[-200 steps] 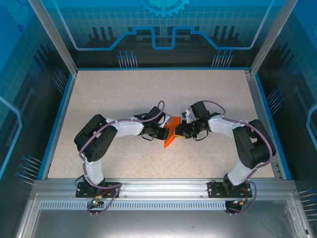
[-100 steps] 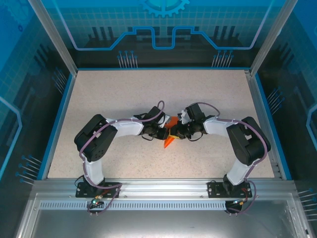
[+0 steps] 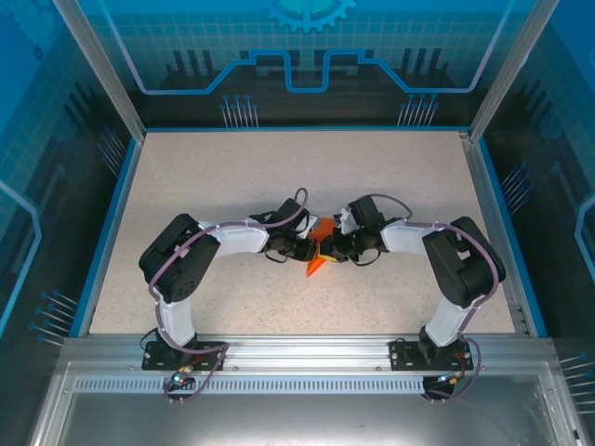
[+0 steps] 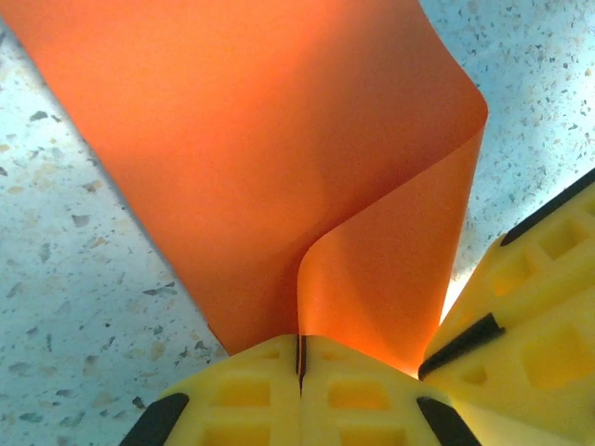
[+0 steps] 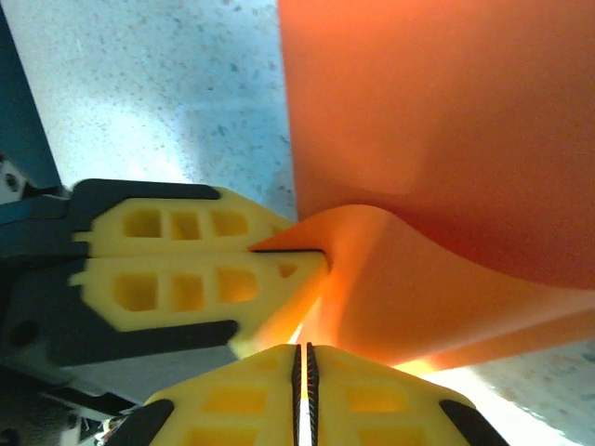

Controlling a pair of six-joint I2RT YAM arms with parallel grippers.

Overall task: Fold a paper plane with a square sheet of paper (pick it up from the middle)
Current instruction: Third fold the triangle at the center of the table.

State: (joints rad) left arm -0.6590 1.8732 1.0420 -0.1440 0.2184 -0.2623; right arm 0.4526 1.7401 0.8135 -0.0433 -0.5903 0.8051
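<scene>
The square sheet of paper [image 3: 319, 256] is bright orange and lies mostly flat at the table's middle, with one corner curled over between both grippers. My left gripper [image 3: 309, 249] is shut on one curled edge of the paper [image 4: 279, 158], which fans upward from its yellow fingertips [image 4: 251, 390]. My right gripper [image 3: 338, 247] comes in from the right, and its jaws stand slightly apart by a bulging fold of the paper [image 5: 437, 297]. In the right wrist view the left gripper's fingers [image 5: 186, 269] pinch the paper's corner. The right gripper's fingers [image 4: 539, 307] show in the left wrist view.
The speckled beige table [image 3: 232, 177] spreads all round the two grippers. A blue rim and clear enclosure walls [image 3: 121, 195] bound it on the left, right and far side. An aluminium rail [image 3: 297, 348] carries both arm bases at the near edge.
My right gripper has moved left and slightly nearer, closing in on the left gripper, and its elbow has swung inward. Less orange paper shows between them. The left arm has held still.
</scene>
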